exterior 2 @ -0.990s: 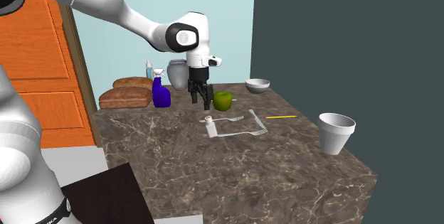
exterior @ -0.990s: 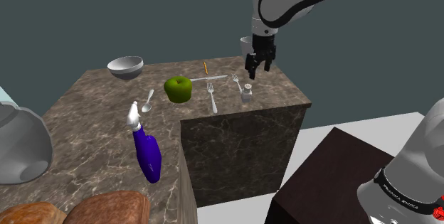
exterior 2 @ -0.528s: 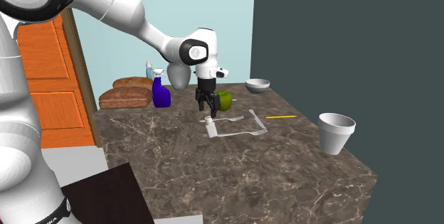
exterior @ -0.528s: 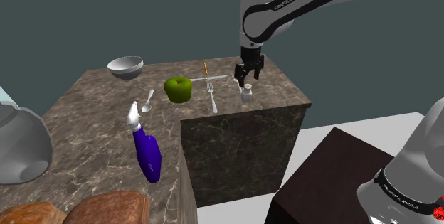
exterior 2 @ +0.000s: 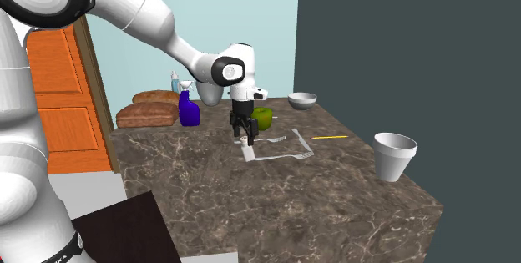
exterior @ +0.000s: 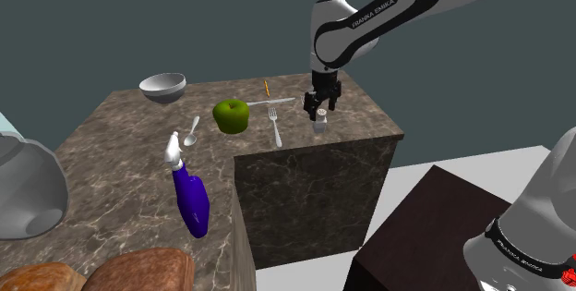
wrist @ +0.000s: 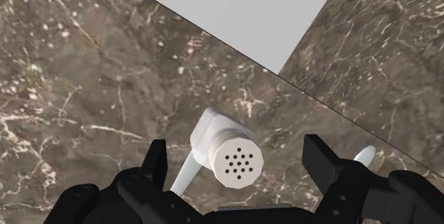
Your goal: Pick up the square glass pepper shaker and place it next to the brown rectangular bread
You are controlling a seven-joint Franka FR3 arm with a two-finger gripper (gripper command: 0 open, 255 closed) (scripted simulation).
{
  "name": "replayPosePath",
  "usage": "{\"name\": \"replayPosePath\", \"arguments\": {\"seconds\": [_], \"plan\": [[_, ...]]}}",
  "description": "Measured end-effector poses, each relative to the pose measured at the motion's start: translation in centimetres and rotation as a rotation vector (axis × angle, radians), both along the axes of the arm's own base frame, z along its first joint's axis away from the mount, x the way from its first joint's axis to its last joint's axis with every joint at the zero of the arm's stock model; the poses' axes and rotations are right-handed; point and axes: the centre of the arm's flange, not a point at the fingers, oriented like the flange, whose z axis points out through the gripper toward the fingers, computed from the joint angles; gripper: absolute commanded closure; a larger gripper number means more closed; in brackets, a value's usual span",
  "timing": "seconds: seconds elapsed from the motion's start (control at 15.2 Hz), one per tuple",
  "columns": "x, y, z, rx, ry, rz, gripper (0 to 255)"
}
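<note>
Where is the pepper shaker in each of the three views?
Shoulder view: the pepper shaker stands right of centre, near the counter's corner, under the gripper.
Second exterior view: the pepper shaker stands just left of centre, nearer the camera than the green apple.
Wrist view: the pepper shaker sits between the open fingers, untouched, holed cap towards the camera.
Shared landmark: the black gripper just above it.

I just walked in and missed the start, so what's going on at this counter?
The white arm has its black two-finger end effector poised over a small pale square shaker with a perforated round cap, upright on the dark marble countertop. Its fingers stand open either side of the shaker without touching, so nothing is held yet. The brown rectangular bread loaf lies at the countertop's other end.
</note>
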Motion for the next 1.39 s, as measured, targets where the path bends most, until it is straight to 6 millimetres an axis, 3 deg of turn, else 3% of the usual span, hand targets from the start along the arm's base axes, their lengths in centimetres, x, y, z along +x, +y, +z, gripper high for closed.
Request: {"name": "replayPosePath", "arguments": {"seconds": [0.2, 0.26, 0.92, 1.39], "plan": [[0.0, 0.0, 0.0, 0.0, 0.0, 0.0, 0], [0.0, 0.0, 0.0, 0.0, 0.0, 0.0, 255], [0.0, 0.0, 0.0, 0.0, -0.001, 0.0, 255], [0.1, 0.0, 3.1, 0.0, -0.001, 0.0, 255]]}}
